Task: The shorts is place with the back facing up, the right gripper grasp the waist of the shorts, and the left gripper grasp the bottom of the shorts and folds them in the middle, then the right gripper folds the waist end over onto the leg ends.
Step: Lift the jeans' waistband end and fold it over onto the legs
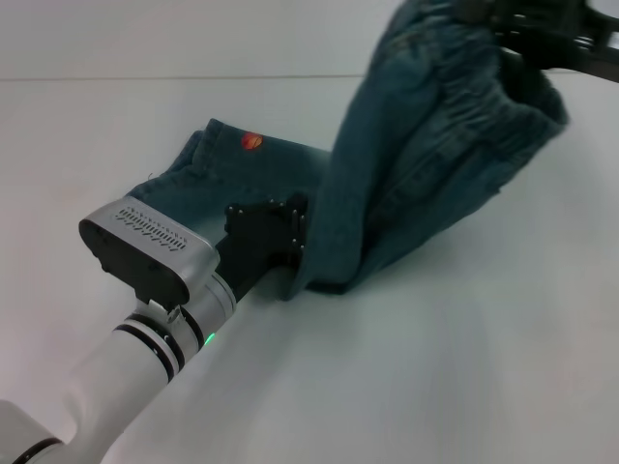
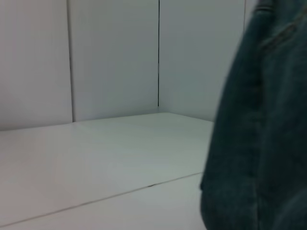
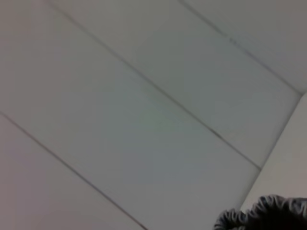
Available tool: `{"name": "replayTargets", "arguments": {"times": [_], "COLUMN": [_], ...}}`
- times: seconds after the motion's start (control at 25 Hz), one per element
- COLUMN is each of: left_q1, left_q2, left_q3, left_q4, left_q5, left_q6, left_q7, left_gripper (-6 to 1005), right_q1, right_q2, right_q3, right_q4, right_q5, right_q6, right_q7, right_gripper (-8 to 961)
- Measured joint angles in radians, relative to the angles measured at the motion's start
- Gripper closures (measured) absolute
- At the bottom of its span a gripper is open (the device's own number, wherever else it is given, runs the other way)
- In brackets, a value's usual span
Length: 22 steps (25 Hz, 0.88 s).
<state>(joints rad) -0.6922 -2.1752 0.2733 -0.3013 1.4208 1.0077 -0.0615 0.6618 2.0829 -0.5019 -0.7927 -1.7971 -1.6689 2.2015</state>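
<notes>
- Denim shorts (image 1: 387, 193) on white table (image 1: 464, 367); one part flat at centre-left, showing a small orange patch (image 1: 251, 141), rest lifted into a tall drape rising toward upper right.
- R gripper (image 1: 527, 24) high at top right edge, elasticated waist (image 1: 503, 106) hanging off it. Looks clamped on waistband since cloth hangs from it, but fingers themselves mostly out of frame.
- L gripper (image 1: 290, 227) low on table, at the near side of the shorts' middle, black jaws buried in the denim edge. Reads as pinched on the near edge at mid-length; fingertips hidden by cloth, so gripping is a judgement.
- L wrist cam: denim (image 2: 259, 134) fills one side, hanging close. R wrist cam: only a scrap of gathered waistband (image 3: 268, 213) in the corner.
- Key relation: long axis runs from the flat hem end at left, past L gripper, up and away to R gripper's raised waist end. Waist end lies rightward and above the flat half.
- Judgement: lengthwise fold under way; R arm is carrying the free end, L acts as anchor.
- Risk: slack drape may bunch near L gripper.
</notes>
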Motion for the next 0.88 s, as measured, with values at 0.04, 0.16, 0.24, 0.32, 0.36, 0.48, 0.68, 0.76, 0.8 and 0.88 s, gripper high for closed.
{"name": "replayTargets", "arguments": {"times": [0.04,0.16,0.24,0.32,0.36,0.48,0.68,0.76,0.8,0.88], "left_q1": [0.001,0.004,0.006,0.007,0.008,0.011,0.018,0.022,0.025,0.034], "left_q2": [0.000,0.000,0.000,0.000,0.000,0.000,0.000,0.000,0.000,0.000], "left_q3": [0.000,-0.002,-0.004,-0.004,-0.005,-0.005,-0.005,-0.008,-0.011,-0.018], "left_q4": [-0.003,-0.008,-0.011,-0.012,-0.013,-0.018,-0.018,-0.019,-0.019,-0.019], "left_q5": [0.003,0.022,0.027,0.028,0.028,0.029,0.032,0.038,0.039,0.040], "left_q6": [0.000,0.000,0.002,0.003,0.003,0.008,0.012,0.014,0.015,0.022], "left_q7": [0.000,0.000,0.000,-0.003,-0.004,-0.003,-0.002,-0.001,-0.001,0.000], "left_gripper": [999,998,998,998,998,998,998,998,998,997], "right_q1": [0.014,0.055,0.080,0.105,0.130,0.152,0.197,0.211,0.219,0.234], "right_q2": [0.000,0.000,0.000,0.000,-0.003,-0.006,-0.004,-0.001,-0.001,0.000], "right_q3": [-0.026,-0.092,-0.125,-0.153,-0.182,-0.218,-0.310,-0.337,-0.353,-0.381], "right_q4": [0.001,0.002,0.005,0.016,0.036,0.062,0.101,0.119,0.133,0.165], "right_q5": [0.000,0.001,0.001,0.000,-0.001,-0.003,-0.005,-0.005,-0.005,-0.005], "right_q6": [0.022,0.082,0.123,0.163,0.210,0.255,0.343,0.369,0.379,0.404], "right_q7": [0.000,0.001,0.001,0.001,-0.002,-0.006,-0.025,-0.036,-0.044,-0.058], "right_gripper": [838,838,839,839,839,839,838,838,838,839]}}
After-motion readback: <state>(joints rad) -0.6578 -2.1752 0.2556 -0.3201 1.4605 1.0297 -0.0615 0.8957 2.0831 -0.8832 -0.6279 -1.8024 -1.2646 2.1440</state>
